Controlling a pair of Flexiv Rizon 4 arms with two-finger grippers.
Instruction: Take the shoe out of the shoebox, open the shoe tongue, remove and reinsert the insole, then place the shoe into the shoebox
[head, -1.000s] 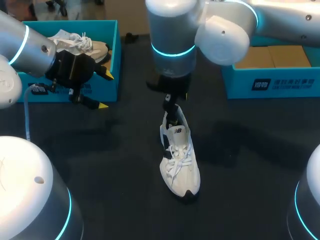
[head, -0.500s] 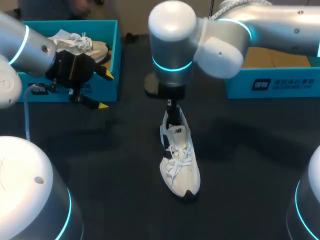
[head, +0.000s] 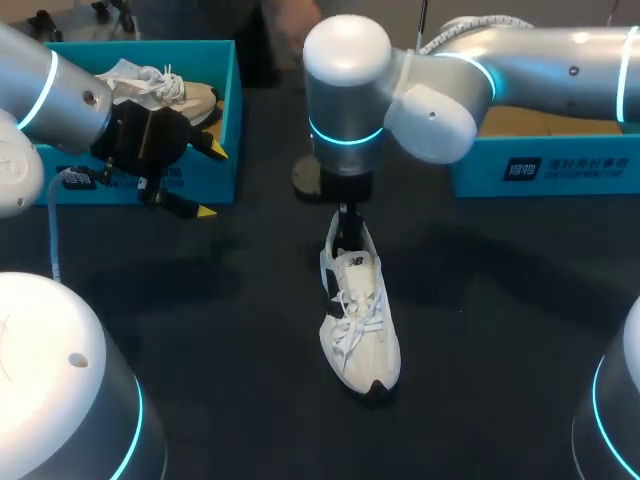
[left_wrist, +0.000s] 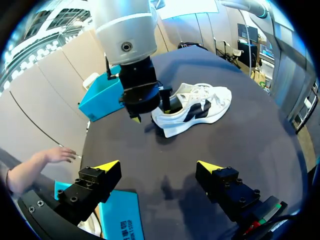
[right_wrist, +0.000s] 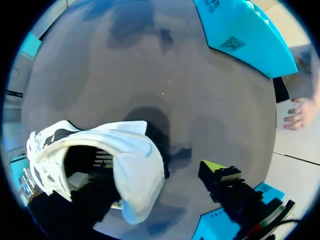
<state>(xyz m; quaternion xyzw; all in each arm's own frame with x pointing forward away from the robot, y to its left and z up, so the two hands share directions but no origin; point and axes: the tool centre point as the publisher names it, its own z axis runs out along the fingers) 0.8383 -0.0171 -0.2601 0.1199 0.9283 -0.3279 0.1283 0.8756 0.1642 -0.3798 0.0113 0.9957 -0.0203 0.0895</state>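
Over the last second my right arm has dropped its wrist lower and swung its elbow round. The right gripper (head: 346, 232) now sits at the heel of the shoe (head: 358, 325), with one finger down inside the opening and the other outside behind the heel. The fingers are parted and not pinching (the right wrist view shows a gap between the outer finger and the heel). The shoe has not shifted: it stands on the table (head: 230, 330) at the middle, toe near, heel far, well apart from the box (head: 228, 120) at far left. I judge the take-out done and the tongue-and-insole work just starting. My left gripper (head: 210, 181) has not moved; it hangs spread and empty just near of the box.
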